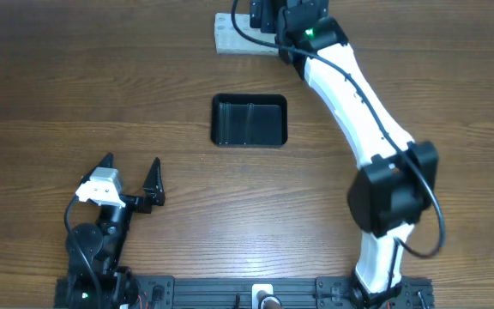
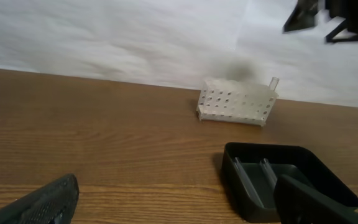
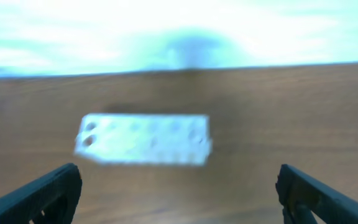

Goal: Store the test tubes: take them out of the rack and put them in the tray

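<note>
Right hand point(image 3: 178, 173) hovers spread above the rack point(image 3: 145, 140); left hand point(image 1: 131, 161) sits spread, its wrist view showing one tube point(image 2: 273, 83) standing.

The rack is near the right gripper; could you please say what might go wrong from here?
1. The right gripper hangs open over the rack; the tube stands at the rack's end, so the gripper might nudge the rack or miss.
2. The rack looks unfastened and may lift with the tube.

A laboratory-style robot test bench: wood-grain tabletop point(image 1: 58, 86), plain white wall point(image 2: 104, 31), perforated test-tube rack point(image 2: 236, 102).
</note>
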Controlling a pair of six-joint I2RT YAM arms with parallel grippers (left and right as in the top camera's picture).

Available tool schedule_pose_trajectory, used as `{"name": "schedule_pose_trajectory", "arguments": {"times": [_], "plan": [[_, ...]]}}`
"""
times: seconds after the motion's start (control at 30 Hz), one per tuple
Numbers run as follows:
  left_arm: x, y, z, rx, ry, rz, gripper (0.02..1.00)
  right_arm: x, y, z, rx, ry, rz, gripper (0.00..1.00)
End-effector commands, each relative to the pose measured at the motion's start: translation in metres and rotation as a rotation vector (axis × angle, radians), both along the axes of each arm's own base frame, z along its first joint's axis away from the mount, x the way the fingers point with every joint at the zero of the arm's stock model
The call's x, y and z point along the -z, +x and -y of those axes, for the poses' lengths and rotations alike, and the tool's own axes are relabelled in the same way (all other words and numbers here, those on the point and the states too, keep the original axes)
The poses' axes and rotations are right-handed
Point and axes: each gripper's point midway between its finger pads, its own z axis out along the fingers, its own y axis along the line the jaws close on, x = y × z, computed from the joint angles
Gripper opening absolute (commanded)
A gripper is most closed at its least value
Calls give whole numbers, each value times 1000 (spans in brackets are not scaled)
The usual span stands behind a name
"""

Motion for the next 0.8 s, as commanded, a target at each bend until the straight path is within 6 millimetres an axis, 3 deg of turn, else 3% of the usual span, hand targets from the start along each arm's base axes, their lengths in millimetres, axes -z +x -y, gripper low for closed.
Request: {"name": "schedule_pose_trajectory", "arguments": {"times": [0.03, 0.43, 0.57, 0.8], "plan": [[1, 0, 1, 8, 10, 3, 998, 57, 21, 3, -10, -72, -45, 991], [1, 0, 1, 8, 10, 3, 998, 108, 39, 10, 3, -81, -76, 958], [1, 0, 1, 8, 10, 3, 1000, 114, 39, 11, 3, -86, -85, 844], [1, 0, 1, 8, 10, 3, 998, 115, 39, 11, 3, -87, -87, 527]]}}
